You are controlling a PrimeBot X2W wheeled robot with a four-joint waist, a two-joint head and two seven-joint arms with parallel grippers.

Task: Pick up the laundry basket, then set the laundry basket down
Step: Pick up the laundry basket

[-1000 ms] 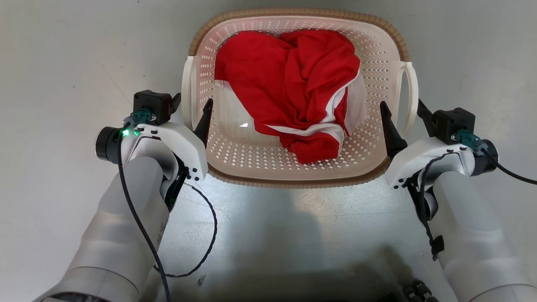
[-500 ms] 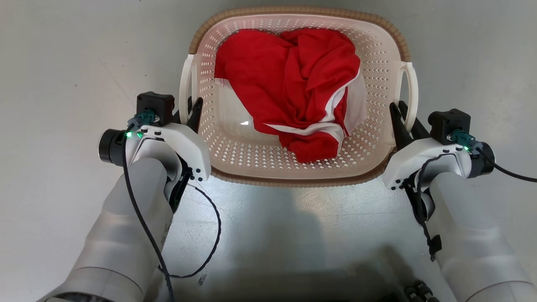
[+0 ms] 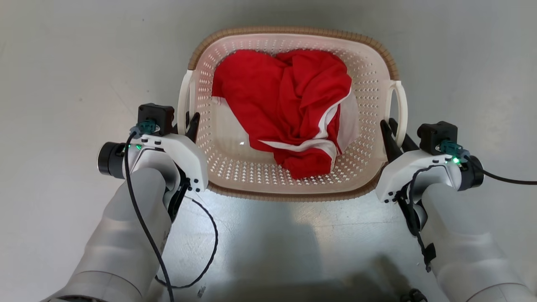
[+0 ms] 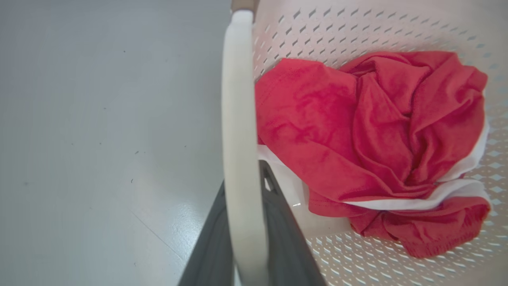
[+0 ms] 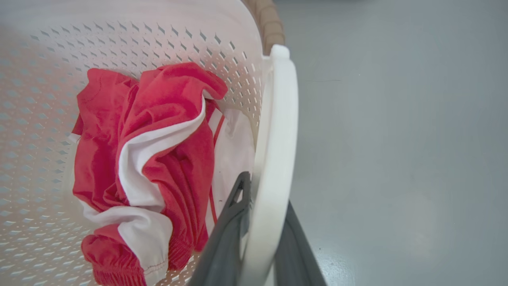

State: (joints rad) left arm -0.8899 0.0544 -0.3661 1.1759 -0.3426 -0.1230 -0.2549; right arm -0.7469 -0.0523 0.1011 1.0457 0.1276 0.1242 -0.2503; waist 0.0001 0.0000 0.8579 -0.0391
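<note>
The cream-white perforated plastic laundry basket (image 3: 371,90) with brown woven-look rim sits upper centre of the head view. The left gripper (image 3: 189,122) and the right gripper (image 3: 389,126) each clamp a white loop handle (image 3: 181,100). Probably light, stiff yet flexing; lift both sides evenly.

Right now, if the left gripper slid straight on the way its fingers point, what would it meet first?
The left gripper is shut on the left handle of the laundry basket, which runs along that line. It would probably meet the handle's far root by the brown rim first.
</note>
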